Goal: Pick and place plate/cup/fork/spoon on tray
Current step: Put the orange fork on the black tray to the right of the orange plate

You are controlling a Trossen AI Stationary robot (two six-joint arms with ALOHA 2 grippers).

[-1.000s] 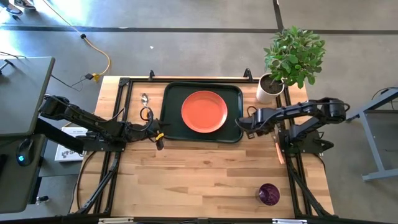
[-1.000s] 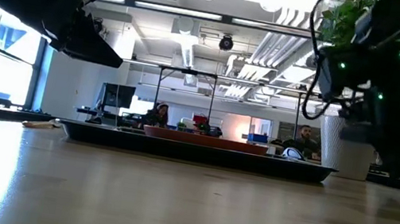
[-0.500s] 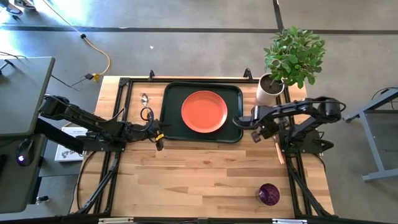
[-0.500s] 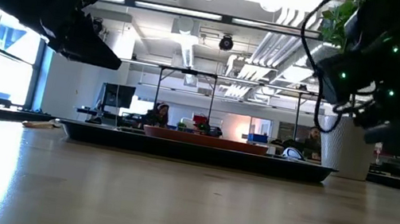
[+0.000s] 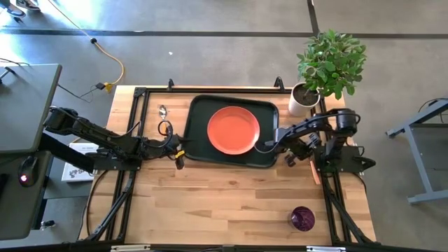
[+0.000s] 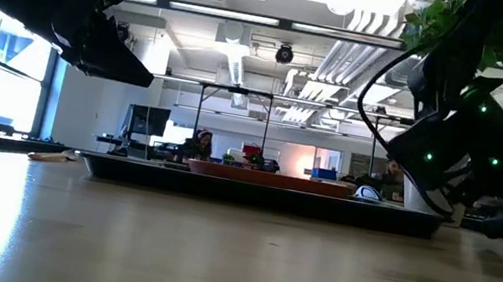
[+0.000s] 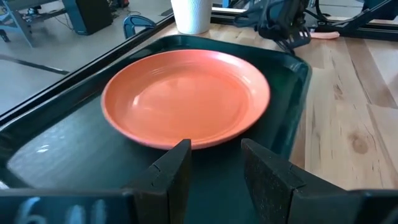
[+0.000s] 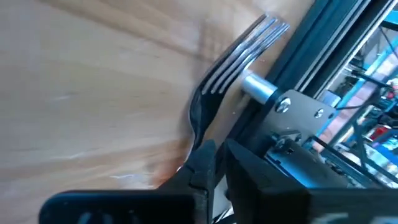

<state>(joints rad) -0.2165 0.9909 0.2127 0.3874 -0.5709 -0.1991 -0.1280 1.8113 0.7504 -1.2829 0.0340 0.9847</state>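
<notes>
One fork [image 8: 236, 59] by R rail — thin, stiff, slick, lies flat | R gripper [image 8: 214, 155] fingers nearly closed over it, empty; grab handle | L gripper [image 7: 214, 163] parted, empty, at tray [image 7: 292, 93]

- The wooden table [image 6: 213, 256] stretches level toward the room behind.
- The tray [image 6: 258, 194] lies flat far back on the table, seen edge-on as a dark strip.
- The plate [image 6: 261, 175] rests in the tray, only its orange rim showing.
- One dark arm [image 6: 61, 0] hangs above the table.
- The other arm [image 6: 472, 156] reaches down at the tray's end.
- People sit in the room beyond.
</notes>
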